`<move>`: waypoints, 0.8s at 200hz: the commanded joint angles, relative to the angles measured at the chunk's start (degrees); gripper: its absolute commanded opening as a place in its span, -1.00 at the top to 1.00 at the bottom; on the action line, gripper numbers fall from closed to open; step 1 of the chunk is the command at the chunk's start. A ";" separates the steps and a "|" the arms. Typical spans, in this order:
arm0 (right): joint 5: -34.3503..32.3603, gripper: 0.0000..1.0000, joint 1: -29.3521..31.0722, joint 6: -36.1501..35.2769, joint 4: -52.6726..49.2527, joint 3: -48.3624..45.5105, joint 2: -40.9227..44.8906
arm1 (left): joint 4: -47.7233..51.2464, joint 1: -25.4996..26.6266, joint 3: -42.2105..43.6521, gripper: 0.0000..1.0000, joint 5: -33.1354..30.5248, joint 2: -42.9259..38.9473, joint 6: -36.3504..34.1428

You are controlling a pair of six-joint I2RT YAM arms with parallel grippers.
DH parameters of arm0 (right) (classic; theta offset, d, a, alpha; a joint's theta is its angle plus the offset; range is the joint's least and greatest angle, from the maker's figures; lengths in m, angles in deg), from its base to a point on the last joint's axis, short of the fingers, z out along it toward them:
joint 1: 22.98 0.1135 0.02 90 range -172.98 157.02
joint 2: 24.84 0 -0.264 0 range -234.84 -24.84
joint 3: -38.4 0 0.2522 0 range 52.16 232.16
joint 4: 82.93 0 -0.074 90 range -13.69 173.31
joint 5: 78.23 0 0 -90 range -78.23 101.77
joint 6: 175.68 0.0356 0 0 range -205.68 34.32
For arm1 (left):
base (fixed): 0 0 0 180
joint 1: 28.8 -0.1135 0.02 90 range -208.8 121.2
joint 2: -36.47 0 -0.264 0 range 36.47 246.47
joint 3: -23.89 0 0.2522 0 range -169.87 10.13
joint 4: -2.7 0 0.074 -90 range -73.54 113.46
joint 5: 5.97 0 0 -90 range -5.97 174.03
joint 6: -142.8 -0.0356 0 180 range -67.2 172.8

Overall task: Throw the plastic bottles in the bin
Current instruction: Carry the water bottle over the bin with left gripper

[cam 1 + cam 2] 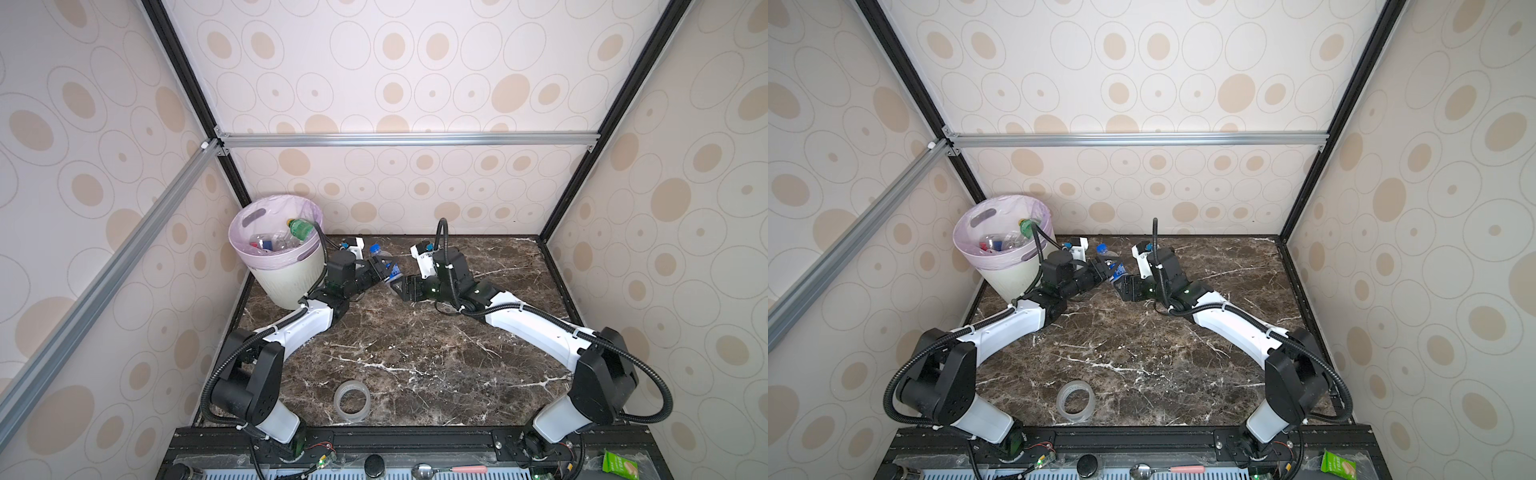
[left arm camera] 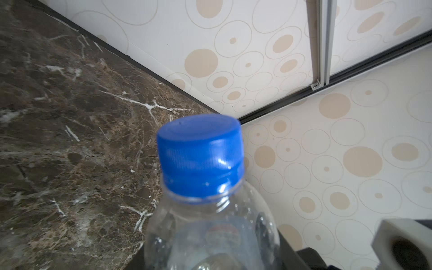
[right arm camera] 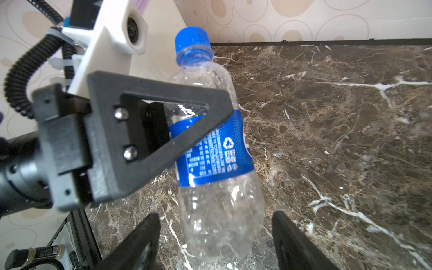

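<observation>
Counted over the marble table [image 1: 415, 353]: one blue-labelled bottle [image 3: 217, 149], pinched at its label by the left gripper [image 1: 385, 269], its base flanked by the spread, untouching right gripper [image 1: 398, 286]; one bin [image 1: 286, 286] back left holding one green bottle [image 1: 300, 229] plus several clear bottles [image 1: 279, 245], number unclear; one tape ring [image 1: 337, 401] near the front.

The round cream-white plastic bin [image 1: 282, 286] stands on the dark marble tabletop [image 1: 415, 353]. Small plastic bottles [image 1: 274, 243] lie inside the bin. Just right of the bin, a clear blue-capped plastic bottle [image 3: 217, 149] sits between the left gripper [image 1: 385, 268] and the right gripper [image 1: 397, 286]. A clear tape ring [image 1: 337, 401] lies well in front of the bin, slightly to its right.
</observation>
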 commanded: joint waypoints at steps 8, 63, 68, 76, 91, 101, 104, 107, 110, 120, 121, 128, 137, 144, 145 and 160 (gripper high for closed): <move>-2.97 -0.60 0.14 -2.53 -1.04 -2.58 2.39 | 4.58 0.10 -3.46 -0.06 -2.53 -1.60 -5.52; -7.52 -0.80 -0.71 -5.25 -4.32 -3.59 1.13 | 15.92 0.02 -9.76 -0.06 -8.70 -2.43 -15.63; -8.08 -0.85 -0.75 -5.43 -4.67 -3.52 0.90 | 16.97 0.00 -10.54 -0.06 -9.31 -2.54 -16.64; -8.88 -0.94 -0.94 -5.30 -5.06 -3.34 0.49 | 18.57 0.02 -11.84 -0.06 -10.34 -2.67 -18.23; -9.61 -0.99 -1.33 -5.44 -5.60 -2.70 -0.13 | 21.43 0.02 -14.01 -0.07 -12.83 -3.12 -21.00; -10.03 -0.99 -1.46 -5.53 -6.58 -1.75 -0.66 | 23.19 0.00 -15.41 -0.08 -14.71 -3.33 -22.74; -10.12 -1.00 -1.47 -5.63 -6.82 -1.44 -0.74 | 23.67 0.02 -15.82 -0.08 -15.29 -3.38 -23.20; -10.15 -0.99 -1.49 -5.70 -7.03 -1.14 -0.83 | 24.19 0.02 -16.40 -0.08 -15.82 -3.38 -23.88; -10.29 -0.99 -1.53 -5.78 -7.20 -0.82 -0.85 | 24.55 0.01 -16.90 -0.08 -16.27 -3.46 -24.51; -10.32 -1.00 -1.50 -5.82 -7.53 0.10 -0.95 | 26.11 -0.06 -18.46 -0.08 -17.85 -3.62 -26.42; -10.32 -1.00 -1.49 -5.89 -7.54 0.23 -0.95 | 26.23 -0.06 -18.59 -0.08 -17.98 -3.63 -26.57; -10.12 -0.99 -1.54 -6.02 -7.53 0.92 -0.96 | 27.17 -0.06 -19.61 -0.08 -19.17 -3.72 -27.85; -9.78 -0.99 -1.48 -6.19 -7.63 2.08 -0.93 | 28.20 -0.06 -21.03 -0.09 -20.49 -3.95 -29.35; -9.22 -0.99 -1.49 -6.52 -7.75 3.14 -0.95 | 28.75 -0.11 -21.90 -0.09 -21.58 -4.19 -30.43; -9.11 -0.99 -1.52 -6.55 -7.78 3.33 -0.95 | 28.83 -0.13 -22.03 -0.09 -21.69 -4.23 -30.60; -7.94 -0.99 -1.40 -6.85 -8.19 5.92 -1.10 | 29.64 -0.25 -23.88 -0.10 -24.07 -5.01 -32.79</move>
